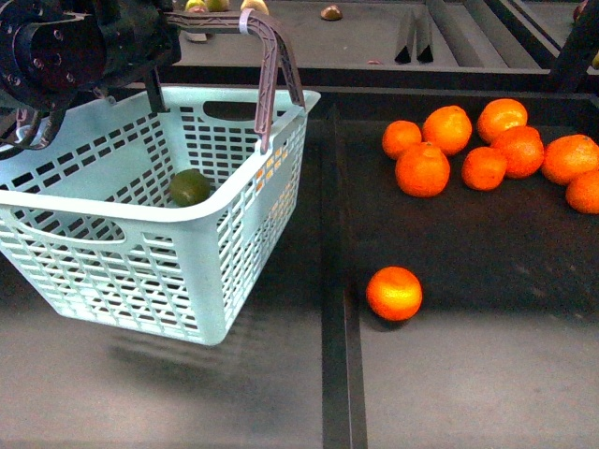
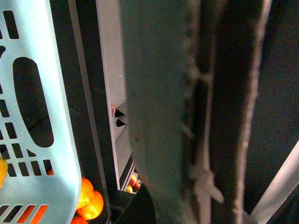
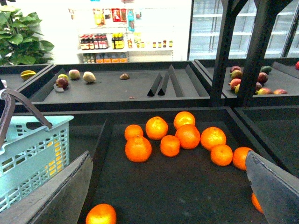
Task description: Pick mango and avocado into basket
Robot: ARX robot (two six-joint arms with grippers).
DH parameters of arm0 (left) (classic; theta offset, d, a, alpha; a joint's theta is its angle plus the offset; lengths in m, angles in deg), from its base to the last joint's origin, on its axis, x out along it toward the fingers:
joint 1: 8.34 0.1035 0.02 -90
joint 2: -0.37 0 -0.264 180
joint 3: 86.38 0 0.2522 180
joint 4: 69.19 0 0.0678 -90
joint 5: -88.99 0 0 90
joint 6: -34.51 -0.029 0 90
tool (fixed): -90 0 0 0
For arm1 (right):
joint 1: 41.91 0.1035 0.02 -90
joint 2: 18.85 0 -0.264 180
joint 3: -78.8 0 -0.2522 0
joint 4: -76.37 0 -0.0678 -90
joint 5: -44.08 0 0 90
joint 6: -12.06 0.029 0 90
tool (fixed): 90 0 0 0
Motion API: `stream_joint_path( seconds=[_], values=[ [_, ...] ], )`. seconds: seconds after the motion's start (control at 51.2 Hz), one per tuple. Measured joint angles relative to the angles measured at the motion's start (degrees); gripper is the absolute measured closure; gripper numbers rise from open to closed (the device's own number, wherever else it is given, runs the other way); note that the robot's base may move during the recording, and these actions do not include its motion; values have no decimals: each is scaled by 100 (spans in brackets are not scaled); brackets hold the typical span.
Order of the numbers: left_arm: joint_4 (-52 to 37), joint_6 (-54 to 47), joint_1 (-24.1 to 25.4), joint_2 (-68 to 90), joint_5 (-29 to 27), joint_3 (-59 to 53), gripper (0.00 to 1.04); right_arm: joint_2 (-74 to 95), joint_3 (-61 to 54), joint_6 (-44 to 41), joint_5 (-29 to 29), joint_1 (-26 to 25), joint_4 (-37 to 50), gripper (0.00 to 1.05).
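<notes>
The light teal basket (image 1: 140,271) hangs tilted above the counter at the left. My left gripper (image 1: 161,26) is shut on its grey-brown handle (image 1: 276,70), which fills the left wrist view (image 2: 159,116). The dark green avocado (image 1: 190,187) lies on the basket floor. A yellow-orange shape, which I take for the mango (image 1: 272,171), shows only through the slots of the basket's right wall; it shows the same way in the right wrist view (image 3: 56,154). My right gripper (image 3: 168,196) is open with nothing between its fingers, over the dark tray. It is out of the front view.
Several oranges (image 1: 468,150) lie clustered in the black tray (image 1: 487,355) at the right, with a single orange (image 1: 394,293) nearer the front. A raised divider rail (image 1: 337,309) separates tray and basket. Farther shelves (image 3: 117,88) hold scattered fruit.
</notes>
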Motion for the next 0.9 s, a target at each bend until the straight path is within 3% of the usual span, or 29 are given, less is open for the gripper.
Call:
stream_joint_path(
  seconds=[0.039,0.156,0.312,0.429,0.898],
  values=[
    [28,-4,0,-39,-13,-81,96,0,0,0,0,0,0,8],
    [400,0,-2,-111,-70,-258,69,0,0,0,0,0,0,8],
    [1646,70,0,-354,-407,-474,28,0,0,0,0,0,0,8],
    [2063,15,9,-501,-348,-765,6,0,0,0,0,0,0,8],
    [3628,-754,564,-1784,-225,-1840,7,0,0,0,0,0,0,8]
  ],
)
